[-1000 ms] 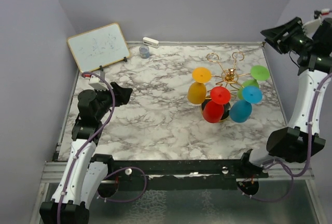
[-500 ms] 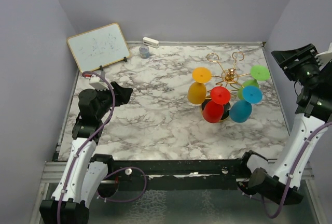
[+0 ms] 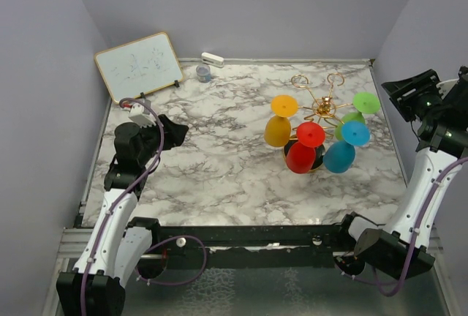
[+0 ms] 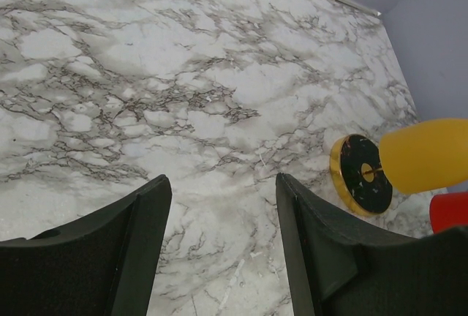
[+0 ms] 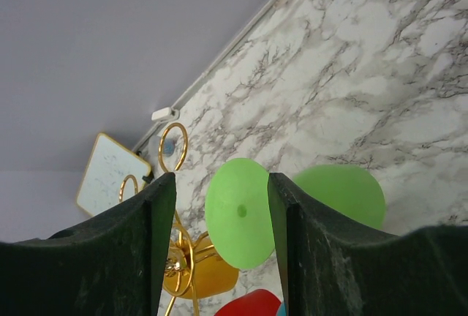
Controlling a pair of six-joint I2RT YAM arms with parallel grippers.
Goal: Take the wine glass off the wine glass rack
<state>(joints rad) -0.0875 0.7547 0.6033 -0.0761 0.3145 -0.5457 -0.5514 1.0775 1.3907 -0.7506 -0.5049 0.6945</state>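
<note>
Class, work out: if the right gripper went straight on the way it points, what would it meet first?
Probably the green wine glass, its round foot dead ahead of the right gripper, jaws open; depth is unclear.

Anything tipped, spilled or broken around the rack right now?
Nothing stands out. The wine glass rack stands upright, and the yellow glass, red glass, blue glass and green glass hang bowl-down from its arms. Its two far loops are bare. No spill or breakage shows on the table.
</note>
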